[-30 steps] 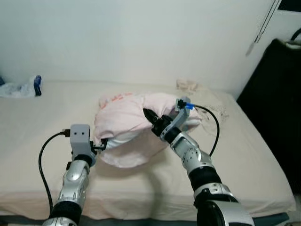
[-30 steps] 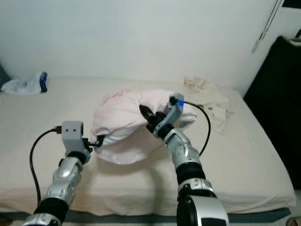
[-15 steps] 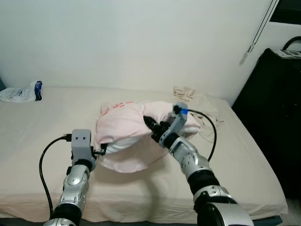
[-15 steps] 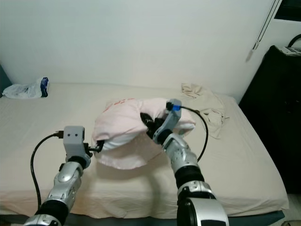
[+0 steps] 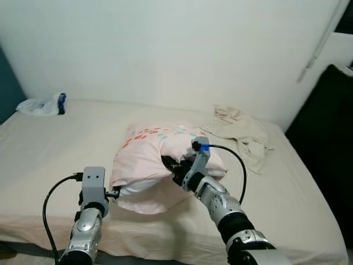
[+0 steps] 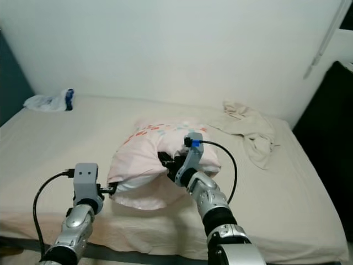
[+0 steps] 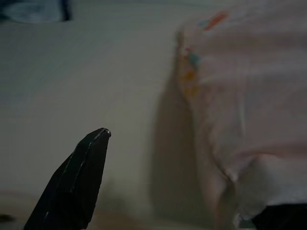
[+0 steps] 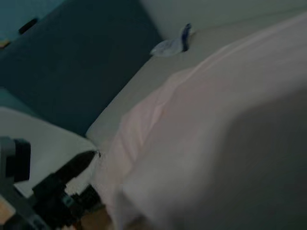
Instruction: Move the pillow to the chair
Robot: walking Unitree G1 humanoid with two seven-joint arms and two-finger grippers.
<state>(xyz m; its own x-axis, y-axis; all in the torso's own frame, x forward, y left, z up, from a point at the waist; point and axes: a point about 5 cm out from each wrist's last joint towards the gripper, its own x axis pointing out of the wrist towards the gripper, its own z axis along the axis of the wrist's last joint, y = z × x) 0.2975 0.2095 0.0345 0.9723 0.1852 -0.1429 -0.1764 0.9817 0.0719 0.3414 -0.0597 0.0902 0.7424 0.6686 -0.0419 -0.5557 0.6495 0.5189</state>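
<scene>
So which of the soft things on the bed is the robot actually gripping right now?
The pink pillow with coloured spots, mid-bed, held by the right gripper. The beige crumpled cloth and the plastic bag lie untouched.

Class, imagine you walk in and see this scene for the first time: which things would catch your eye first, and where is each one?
First comes the pink pillow, held up off the bed near its front edge, with the left gripper open at its lower left corner and the right gripper pressed into its front. Next, a crumpled beige cloth lies on the bed's far right, and a plastic bag lies at its far left by the wall.
</scene>
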